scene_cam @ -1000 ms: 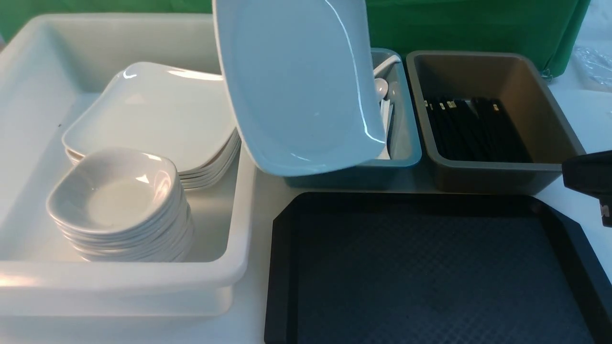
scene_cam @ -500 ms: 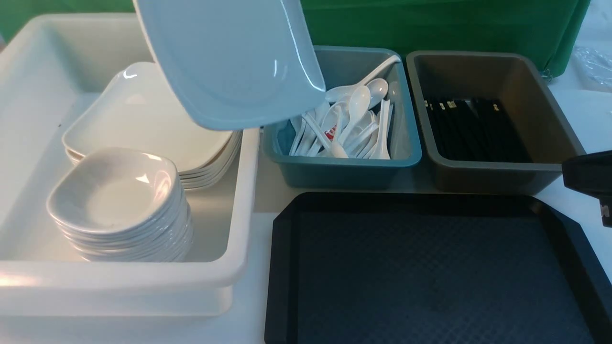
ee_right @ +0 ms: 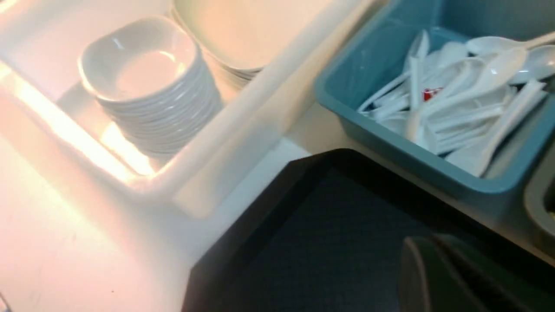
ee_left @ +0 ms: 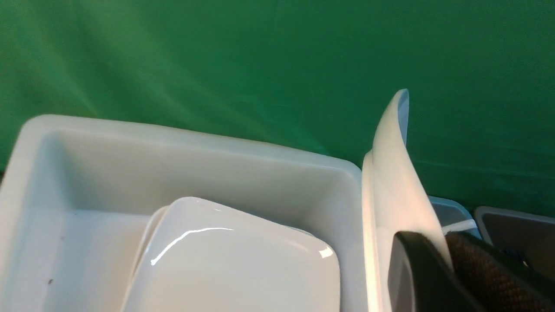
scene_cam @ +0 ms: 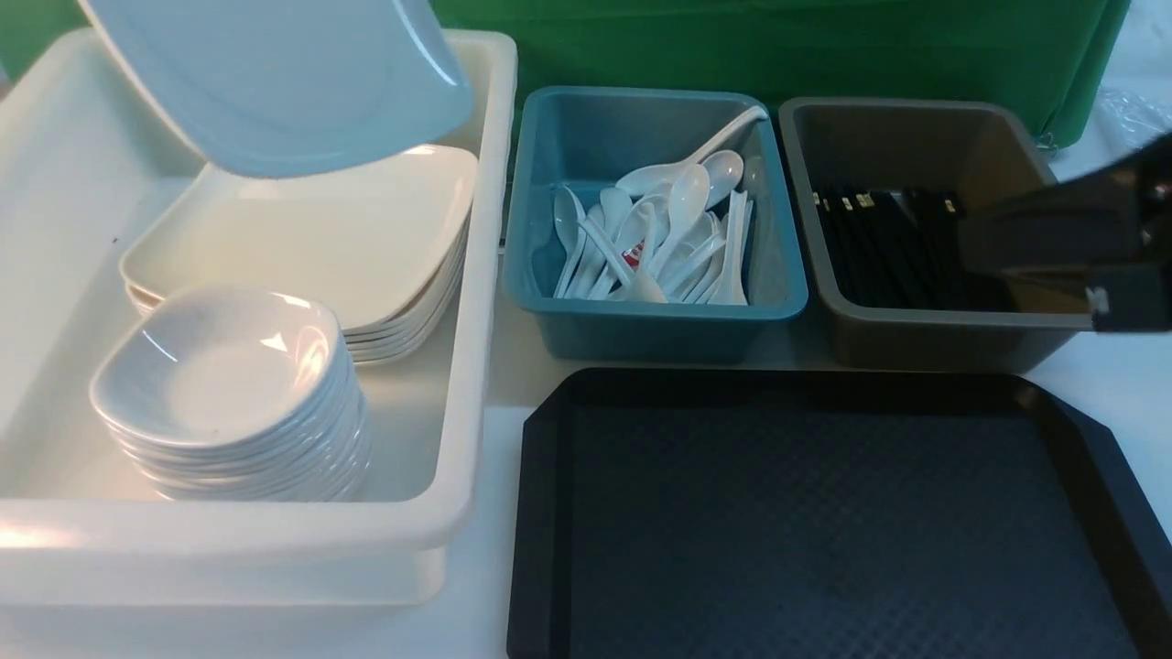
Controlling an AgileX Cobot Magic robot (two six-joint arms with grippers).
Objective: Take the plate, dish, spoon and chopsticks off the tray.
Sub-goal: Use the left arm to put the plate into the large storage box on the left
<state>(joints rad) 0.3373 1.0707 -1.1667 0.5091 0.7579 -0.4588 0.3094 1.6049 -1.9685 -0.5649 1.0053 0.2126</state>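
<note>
We see the left gripper (ee_left: 433, 245) clenched on the rim of the plate (scene_cam: 275, 82), one dark finger on each face, with the plate raised at eleven o'clock in the front view. The plate is large, glossy and white, taking a pale blue cast from the front. It is squarish with rounded corners and a low raised rim. It hangs steeply tilted, one broad face toward us, its upper part cut off by the frame's edge. From the left wrist it shows edge-on, one corner sweeping up against the green backdrop (ee_left: 260, 65).

Below it the white bin (scene_cam: 229, 549) holds a stack of matching plates (scene_cam: 311, 247) and, toward eight o'clock, a stack of small deep dishes (scene_cam: 220, 366). We cannot tell whether the held plate touches the stack.

The black tray (scene_cam: 536, 513), with cut corners and a diamond-textured surface, fills five o'clock. Beyond it, at twelve o'clock, a blue bin (scene_cam: 655, 334) holds a heap of white soup spoons (scene_cam: 659, 229). At two o'clock a brown bin (scene_cam: 925, 343) holds a bundle of black chopsticks (scene_cam: 897, 252).

The right gripper (scene_cam: 975, 243) hovers at three o'clock over the brown bin's near edge, fingers pressed together, gripping nothing.
</note>
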